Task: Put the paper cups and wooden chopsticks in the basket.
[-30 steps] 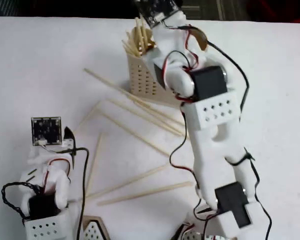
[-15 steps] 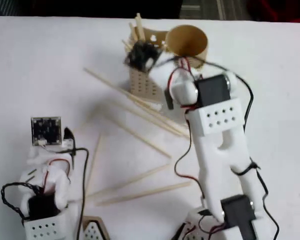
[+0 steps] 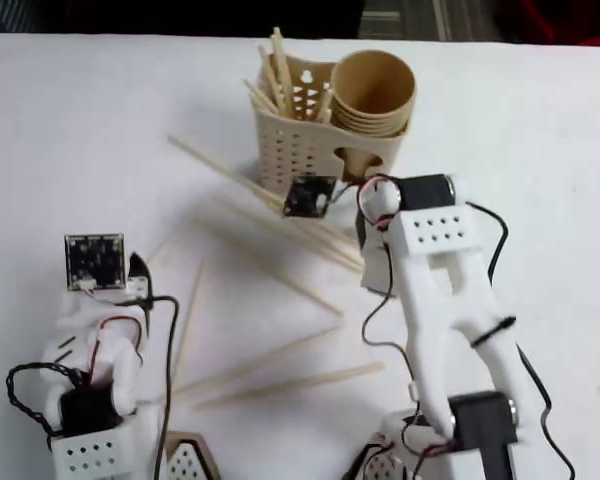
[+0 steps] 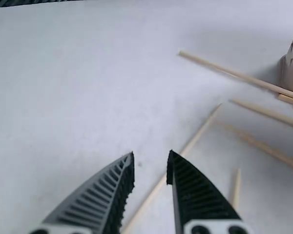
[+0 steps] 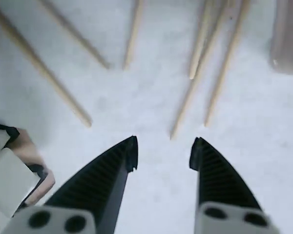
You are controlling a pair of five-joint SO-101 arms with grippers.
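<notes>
Wooden chopsticks are lying scattered on the table beside the basket, which is holding the paper cups. We are hovering the open right end effector over several; we should be straddling just one, crosswise.

From here the basket reads as cream perforated plastic, matt. The cups look like tan paper, dull and smooth. The chopsticks are pale bare wood. The table is white, matt and faintly grainy. The left gripper and right gripper have black ribbed plastic jaws. The arm shells are smooth white plastic.
</notes>
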